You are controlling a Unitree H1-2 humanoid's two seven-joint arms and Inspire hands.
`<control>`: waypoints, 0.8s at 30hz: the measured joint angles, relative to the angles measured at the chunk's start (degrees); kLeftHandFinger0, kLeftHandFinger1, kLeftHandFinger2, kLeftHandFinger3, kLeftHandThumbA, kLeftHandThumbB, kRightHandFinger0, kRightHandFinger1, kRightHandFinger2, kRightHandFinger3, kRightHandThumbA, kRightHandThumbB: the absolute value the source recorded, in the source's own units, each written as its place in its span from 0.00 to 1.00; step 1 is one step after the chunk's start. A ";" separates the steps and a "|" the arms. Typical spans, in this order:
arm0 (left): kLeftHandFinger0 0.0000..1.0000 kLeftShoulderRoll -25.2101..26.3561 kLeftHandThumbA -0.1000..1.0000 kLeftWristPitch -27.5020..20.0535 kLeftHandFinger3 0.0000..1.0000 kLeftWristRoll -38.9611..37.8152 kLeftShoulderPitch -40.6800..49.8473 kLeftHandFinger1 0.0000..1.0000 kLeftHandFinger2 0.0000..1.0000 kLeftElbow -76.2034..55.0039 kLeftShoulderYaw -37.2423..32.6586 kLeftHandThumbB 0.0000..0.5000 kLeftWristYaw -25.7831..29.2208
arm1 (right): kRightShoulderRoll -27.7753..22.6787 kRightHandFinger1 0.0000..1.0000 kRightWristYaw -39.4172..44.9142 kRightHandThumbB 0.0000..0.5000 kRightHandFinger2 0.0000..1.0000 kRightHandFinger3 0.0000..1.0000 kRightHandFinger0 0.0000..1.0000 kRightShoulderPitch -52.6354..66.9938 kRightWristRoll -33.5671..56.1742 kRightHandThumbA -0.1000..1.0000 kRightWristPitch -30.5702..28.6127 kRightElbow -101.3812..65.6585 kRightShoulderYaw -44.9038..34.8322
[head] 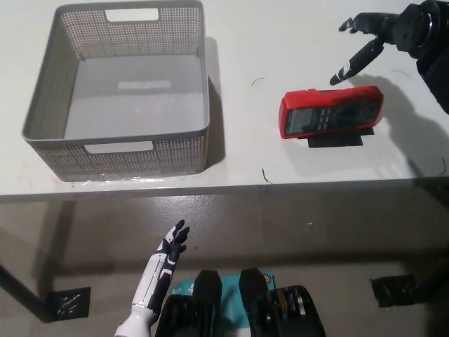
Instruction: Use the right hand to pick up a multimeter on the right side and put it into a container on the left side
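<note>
The red multimeter (330, 111) is lying flat on the white table (280, 42), well to the right of the grey basket (119, 91), with its screen end pointing toward the basket and its long side running across the table. It is sitting partly over a small patch of black tape (335, 141) that is showing just along its near edge. Nothing is gripping or touching it, so the pick-up is not yet made. The black right hand (382, 31) is hovering beyond the multimeter's far right corner, near it but apart from it, with its fingers (358, 62) spread wide and reaching down toward the meter; it is holding nothing. The basket, the container for the task, is standing near the table's front edge, far to the left of the multimeter, and it is showing only its bare grey floor. Judging by this, the task is sitting at its very start: the approach is underway, while the grasp, the lift, the carry leftward across the table and the release into the basket are all left to do. The white left hand (165, 263) is resting below the table's front edge, well left of the multimeter, with its fingers straight and slightly apart, holding nothing.
</note>
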 measured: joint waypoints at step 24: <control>1.00 0.22 1.00 -0.04 1.00 -0.02 -0.80 1.00 1.00 0.01 0.01 0.92 -0.04 | 6.47 1.00 0.66 1.00 1.00 1.00 1.00 -0.52 -0.14 0.90 -1.38 9.83 -3.24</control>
